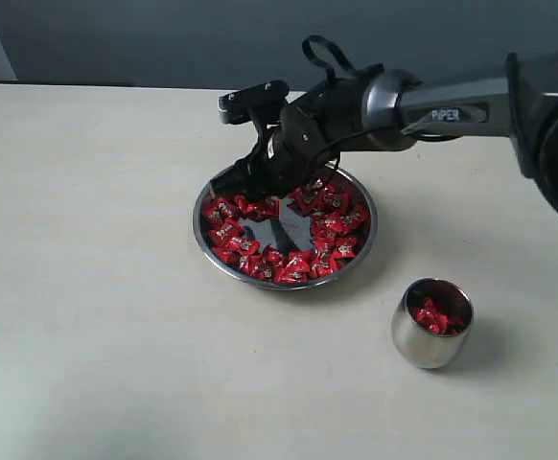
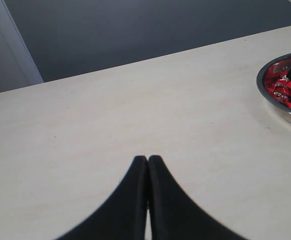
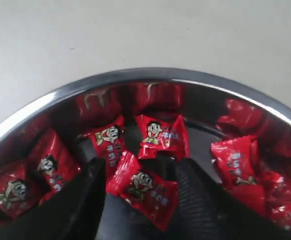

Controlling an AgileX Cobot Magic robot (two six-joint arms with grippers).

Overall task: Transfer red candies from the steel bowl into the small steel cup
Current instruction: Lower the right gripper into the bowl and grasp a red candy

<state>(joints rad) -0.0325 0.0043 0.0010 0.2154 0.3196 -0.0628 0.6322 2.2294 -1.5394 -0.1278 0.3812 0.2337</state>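
The steel bowl [image 1: 284, 286] sits mid-table, ringed with many red candies [image 1: 329, 222] around a bare centre. My right gripper [image 1: 250, 187] is above the bowl's far left side. In the right wrist view it [image 3: 139, 167] stands open, its black fingers [image 3: 88, 190] either side of one red candy [image 3: 146, 189] lying on the bowl floor near the rim [image 3: 135, 75]. The small steel cup [image 1: 421, 347] stands to the bowl's front right with a few red candies [image 1: 434, 314] inside. My left gripper [image 2: 148, 159] is shut and empty above bare table, with the bowl [image 2: 285, 112] off to its side.
The pale tabletop [image 1: 97, 287] spreads wide around the bowl and cup. A dark wall [image 1: 164, 38] runs behind the table's far edge. The right arm [image 1: 452, 110] reaches in from the right, above the table behind the cup.
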